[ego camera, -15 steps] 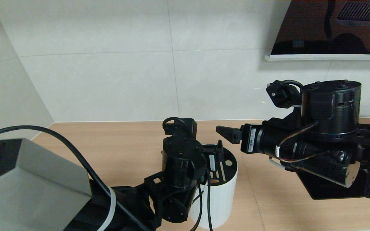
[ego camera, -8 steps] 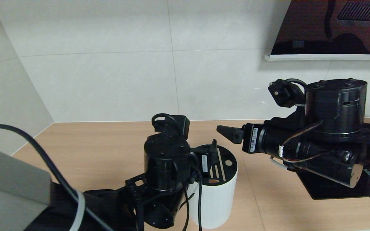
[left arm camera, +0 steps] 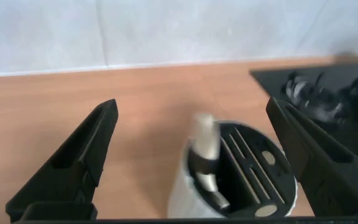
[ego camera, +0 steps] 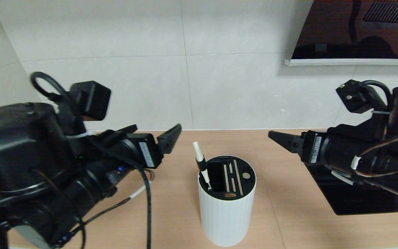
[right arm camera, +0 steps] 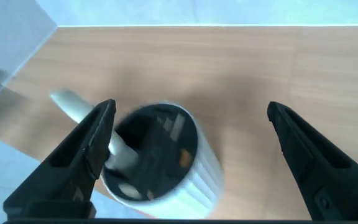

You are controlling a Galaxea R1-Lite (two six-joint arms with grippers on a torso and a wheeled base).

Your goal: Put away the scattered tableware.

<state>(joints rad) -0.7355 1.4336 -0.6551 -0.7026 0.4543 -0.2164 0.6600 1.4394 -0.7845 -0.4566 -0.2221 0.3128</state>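
A white ribbed utensil holder [ego camera: 226,214] with a black slotted top stands on the wooden counter [ego camera: 171,193]. A utensil with a white handle and black band [ego camera: 199,155] leans out of its large slot. My left gripper [ego camera: 154,128] hovers to the left of the holder and above it, open and empty. My right gripper [ego camera: 276,136] hangs to the holder's right, also open and empty. The left wrist view frames the holder [left arm camera: 241,180] and the handle [left arm camera: 205,143] between the open left gripper [left arm camera: 191,109]. The right wrist view shows the holder [right arm camera: 160,155] and handle [right arm camera: 70,102] below the open right gripper [right arm camera: 191,112].
A black glass cooktop [ego camera: 358,200] lies flush in the counter at the right, under my right arm. A dark range hood [ego camera: 358,31] hangs on the tiled wall above it. The counter meets the wall close behind the holder.
My left arm has drawn back from over the holder to the left and upward, leaving the utensil standing in the slot. My right arm has backed away to the right.
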